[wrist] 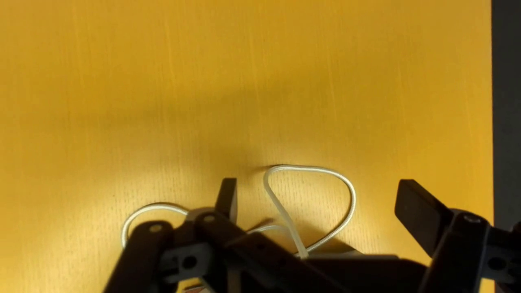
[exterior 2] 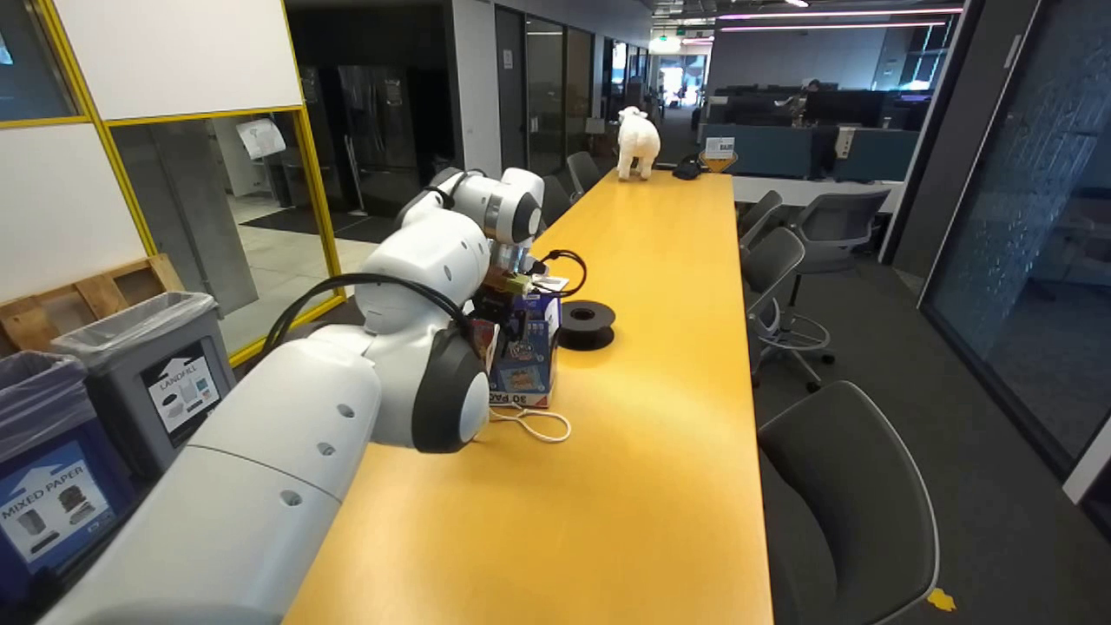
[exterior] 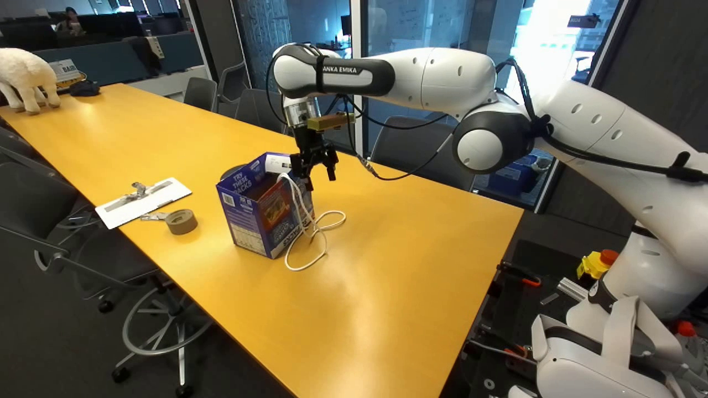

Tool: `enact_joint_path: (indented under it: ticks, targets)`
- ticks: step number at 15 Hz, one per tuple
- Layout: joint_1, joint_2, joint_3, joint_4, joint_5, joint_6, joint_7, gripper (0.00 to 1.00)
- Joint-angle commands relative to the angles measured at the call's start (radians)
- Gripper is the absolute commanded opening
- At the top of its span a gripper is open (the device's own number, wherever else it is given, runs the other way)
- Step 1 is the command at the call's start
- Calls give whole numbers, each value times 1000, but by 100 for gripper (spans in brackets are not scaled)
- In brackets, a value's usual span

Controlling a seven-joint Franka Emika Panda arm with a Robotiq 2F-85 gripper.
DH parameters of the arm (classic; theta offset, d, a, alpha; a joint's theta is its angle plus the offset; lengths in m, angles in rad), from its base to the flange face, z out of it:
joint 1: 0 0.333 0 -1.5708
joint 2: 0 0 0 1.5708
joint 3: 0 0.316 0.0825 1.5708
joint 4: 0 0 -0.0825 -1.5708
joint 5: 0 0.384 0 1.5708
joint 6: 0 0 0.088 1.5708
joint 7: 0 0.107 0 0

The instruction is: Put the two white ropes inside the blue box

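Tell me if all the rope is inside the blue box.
No. In an exterior view, white rope hangs outside the blue box and loops on the table.

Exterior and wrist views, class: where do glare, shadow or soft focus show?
In an exterior view, pale glare lies on the table and the window is washed out; in the wrist view, a soft shadow crosses the table, and the gripper looks dark and soft-edged.

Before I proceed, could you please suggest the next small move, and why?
Perhaps ease the open, empty black gripper toward the white rope draped over the rim of the blue cardboard box, since rope loops lie outside on the yellow tabletop.
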Motion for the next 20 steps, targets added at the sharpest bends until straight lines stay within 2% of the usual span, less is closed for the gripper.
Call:
enact_joint_path:
  ticks: [1,8,11,17,20]
  targets:
    - [20,25,-35,38,-39,-45,-33,100]
    - [19,97,-28,44,-37,-6,-59,100]
    - [24,138,-27,50,-35,48,-46,100]
    - [42,214,-22,50,-32,356,-44,100]
    - [53,244,-24,45,-36,474,-44,100]
